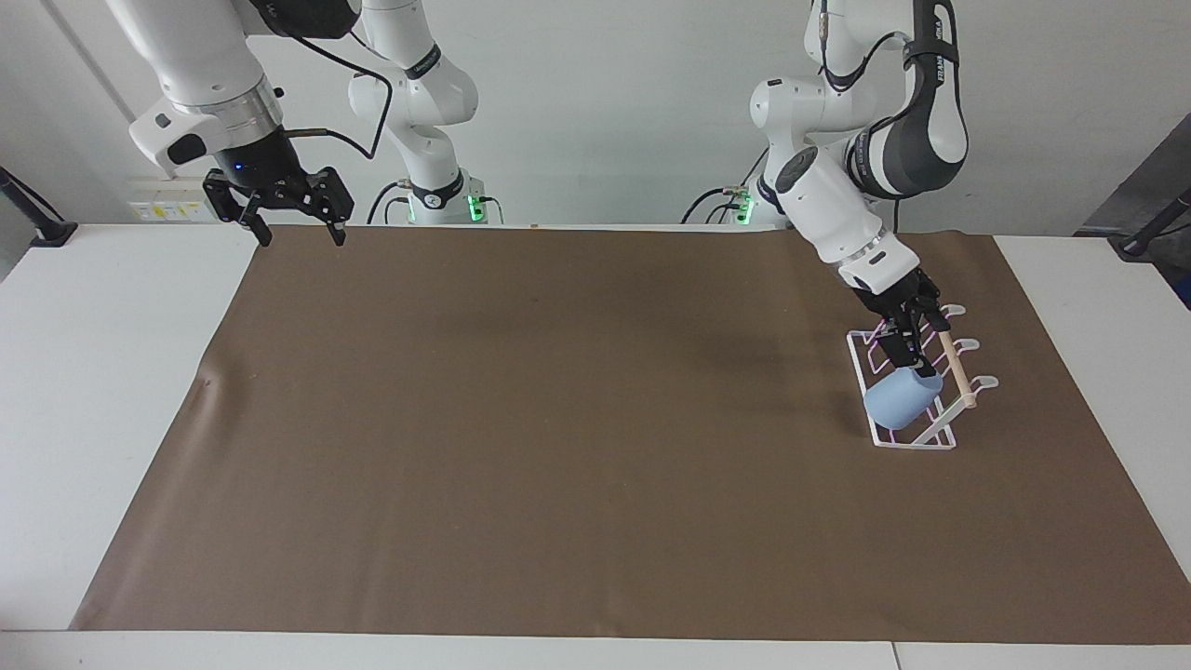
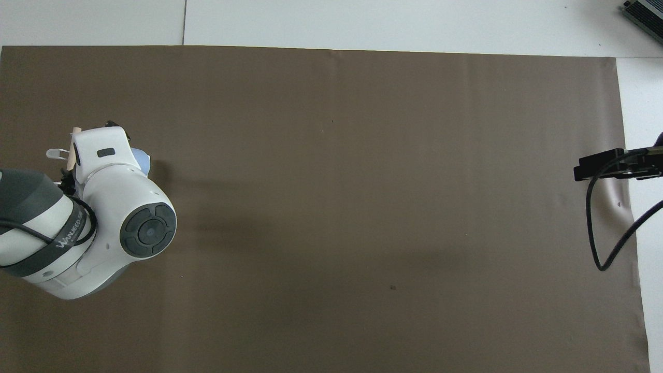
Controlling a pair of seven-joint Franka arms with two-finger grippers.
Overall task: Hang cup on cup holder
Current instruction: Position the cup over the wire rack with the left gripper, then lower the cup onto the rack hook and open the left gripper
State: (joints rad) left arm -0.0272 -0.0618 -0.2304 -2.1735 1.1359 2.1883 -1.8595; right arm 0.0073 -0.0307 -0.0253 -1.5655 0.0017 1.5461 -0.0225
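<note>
Light blue cup (image 1: 899,400) lies tilted on white wire cup holder (image 1: 930,434), at left arm's table end | left gripper (image 1: 911,341) above it, fingers spread — released | right gripper (image 1: 296,223) waits, fingers spread.

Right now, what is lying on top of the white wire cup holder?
The light blue cup lies tilted on the slanted frame of the cup holder, below its wooden rod. The left end effector hovers just above it. Whether a peg holds the cup is hidden.
</note>
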